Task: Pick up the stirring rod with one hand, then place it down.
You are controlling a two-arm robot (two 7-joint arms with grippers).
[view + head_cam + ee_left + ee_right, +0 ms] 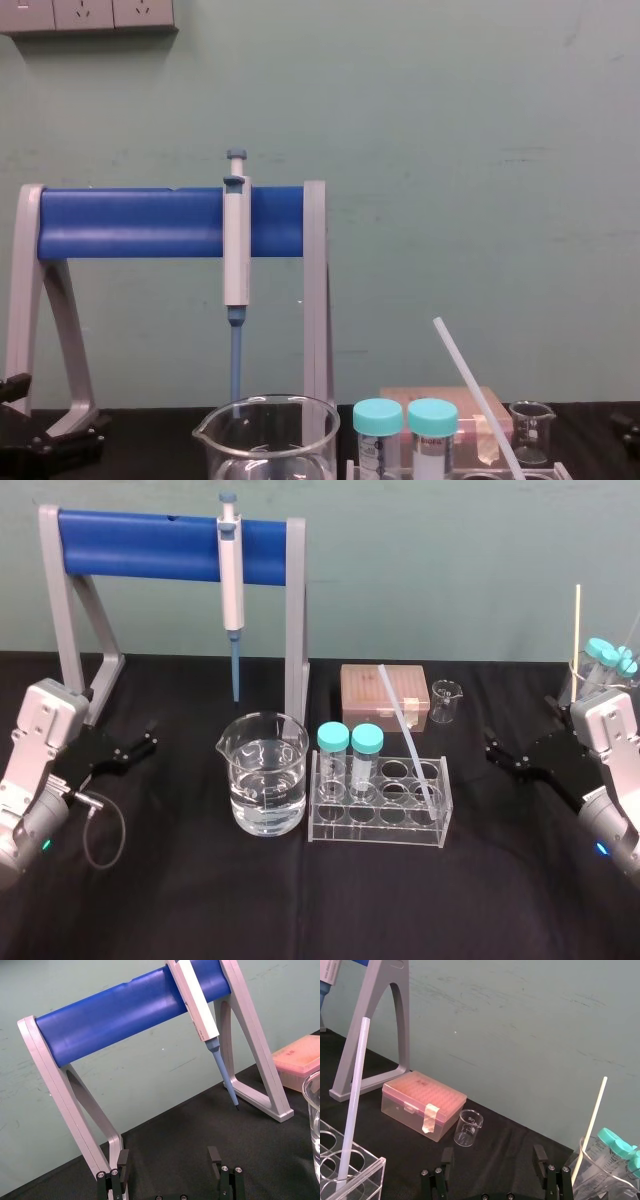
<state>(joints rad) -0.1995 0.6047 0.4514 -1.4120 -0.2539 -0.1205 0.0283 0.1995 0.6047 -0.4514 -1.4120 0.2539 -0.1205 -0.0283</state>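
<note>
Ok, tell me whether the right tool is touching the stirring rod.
Apart. The head view shows black cloth between the open right tool and the stirring rod leaning in the rack. The left tool sits open at far left.

Lower end of stirring rod (478,400) cut by chest view's bottom edge, pipette (197,1004) top and beaker (314,1132) cropped in left wrist view

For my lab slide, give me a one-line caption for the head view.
Open left gripper and open right gripper flank the tube rack, where the stirring rod leans untouched.
</note>
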